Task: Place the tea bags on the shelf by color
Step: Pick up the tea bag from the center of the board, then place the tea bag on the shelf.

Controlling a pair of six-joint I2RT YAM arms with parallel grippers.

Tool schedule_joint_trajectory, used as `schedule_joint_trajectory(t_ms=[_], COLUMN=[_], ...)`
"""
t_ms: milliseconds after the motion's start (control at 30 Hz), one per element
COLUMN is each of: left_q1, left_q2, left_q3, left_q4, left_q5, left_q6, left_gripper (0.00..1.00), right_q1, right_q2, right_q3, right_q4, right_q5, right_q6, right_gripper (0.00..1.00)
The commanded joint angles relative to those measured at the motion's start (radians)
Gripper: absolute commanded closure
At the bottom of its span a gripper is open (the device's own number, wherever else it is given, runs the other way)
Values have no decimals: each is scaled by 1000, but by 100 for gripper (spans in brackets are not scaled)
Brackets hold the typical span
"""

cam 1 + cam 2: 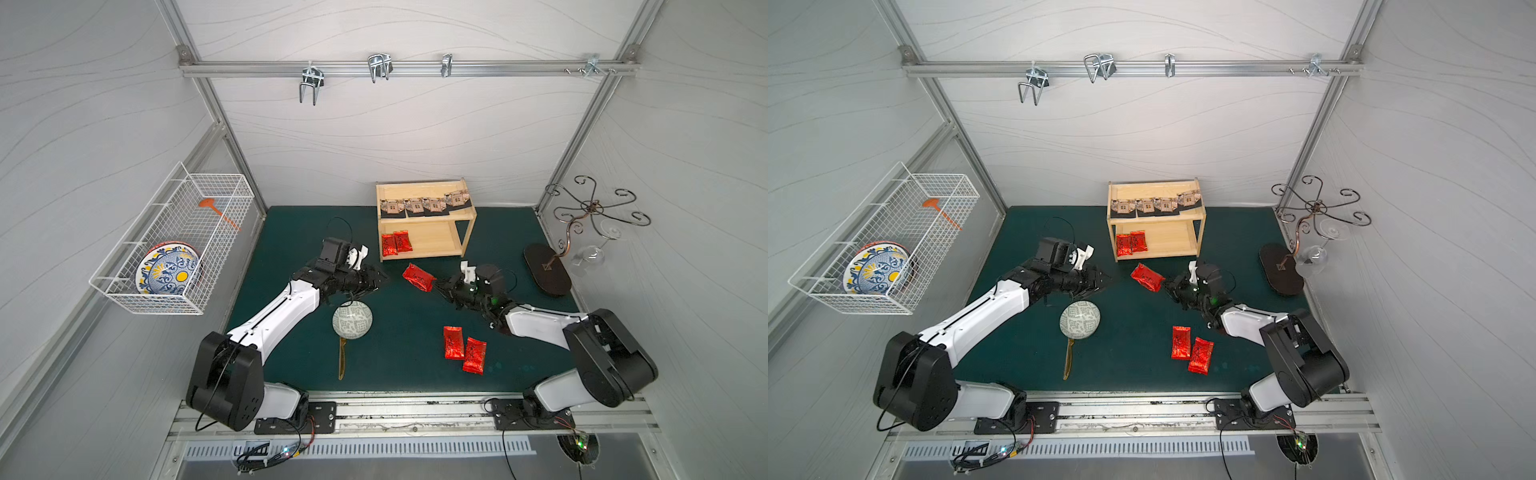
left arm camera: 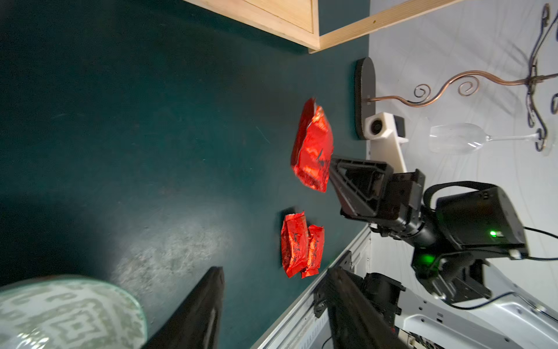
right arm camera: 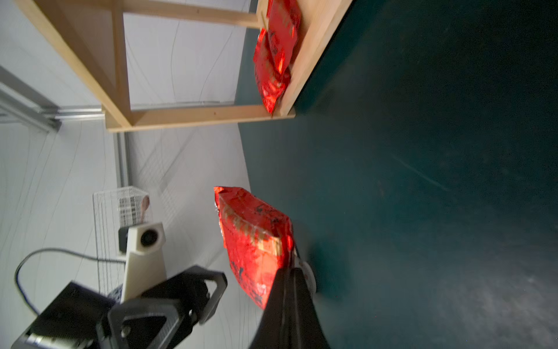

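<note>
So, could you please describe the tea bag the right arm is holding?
Find the light-wood shelf at the back of the green mat. Just in front of it, the right gripper pinches one red foil sachet by its end. The other red sachets lie on the shelf or mat.

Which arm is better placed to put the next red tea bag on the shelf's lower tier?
Right. The right gripper is shut on a red tea bag just in front of the shelf, whose lower tier holds two red bags. The left gripper is open and empty.
</note>
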Motion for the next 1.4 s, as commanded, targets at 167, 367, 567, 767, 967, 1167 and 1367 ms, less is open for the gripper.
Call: schedule_joint_trajectory(t_ms=[167,367,567,767,967,1167,1367], left_q1=[1,1,1,1,1,1,1], left_q2=[-60,-77,-92,-99,-103,-104,-102], left_q3=[-3,-15,-20,-21,-24,-26,-24], left_q4=[-77,-86,-92,-94,-93,-93,-94], left_q5=[-86,-97,-103,-104,-106,-107,-111], left_q6=[54,56,58,58,57,55,57], left_gripper=[41,41,41,41,41,41,41], right_q1=[21,44,60,65,67,77,92], right_q2=[118,290,447,549,610,660,687], right_q3=[250,432,587,685,751,796,824], right_q4=[-237,-275,-296,-311,-329,-341,-359], right_q5=[449,579,628,664,682,679,674], right_q6=[59,100,155,195,220,243,262], right_gripper=[100,100,100,100,100,100,100])
